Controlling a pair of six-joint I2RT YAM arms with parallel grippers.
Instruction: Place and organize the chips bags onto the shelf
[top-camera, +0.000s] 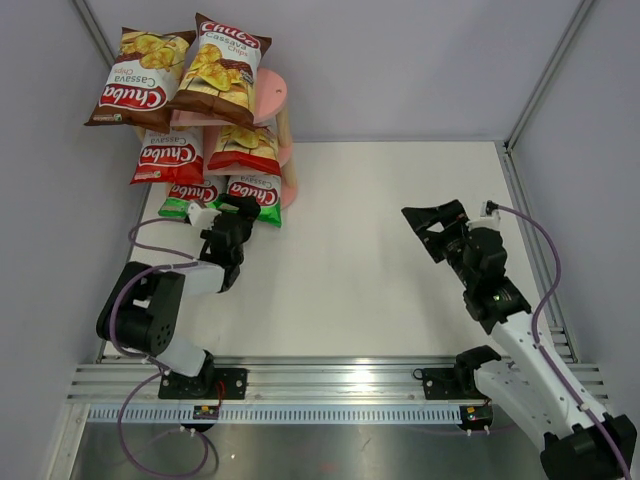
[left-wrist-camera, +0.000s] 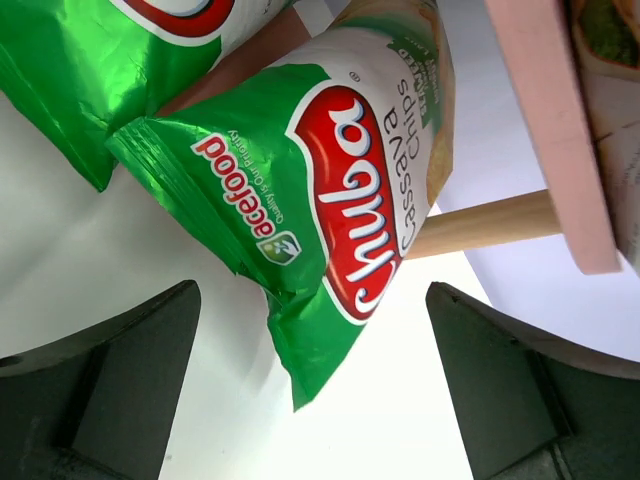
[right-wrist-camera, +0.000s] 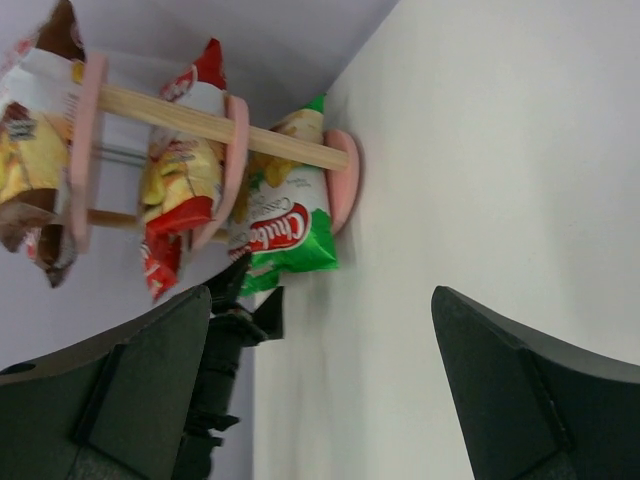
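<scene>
Tabletop (top-camera: 400, 250), white and matt, runs from an aluminium rail (top-camera: 330, 385) at the near edge to pale grey walls (top-camera: 400, 60) on three sides; thin metal struts (top-camera: 545, 80) mark the far corners; a strip of brushed metal (top-camera: 330, 450) lies below the rail; both arm bases are bolted to the rail.

Shelf (top-camera: 272, 95) stands in the far left corner of the table, close to the left wall, with pink boards on light wooden posts; all six bags sit on it, two to a tier; brown bags (top-camera: 205, 70) lie on the top board and overhang it towards the left wall; red bags (top-camera: 168, 155) fill the middle tier; green bags (top-camera: 255, 197) rest on the bottom board, their near ends past its edge over the white surface.

Left gripper (top-camera: 232, 212) sits just in front of the right green bag, jaws spread wide, holding nothing; in the left wrist view that bag's crimped corner hangs between the fingers (left-wrist-camera: 120, 380) but apart from both, with a post (left-wrist-camera: 490, 222) and a pink board edge behind it; whether the corner touches the tabletop I cannot tell.

Right gripper (top-camera: 440, 228) hovers over the right half of the table, well apart from the shelf, jaws wide and nothing in them; its camera looks across the white surface to the shelf.
</scene>
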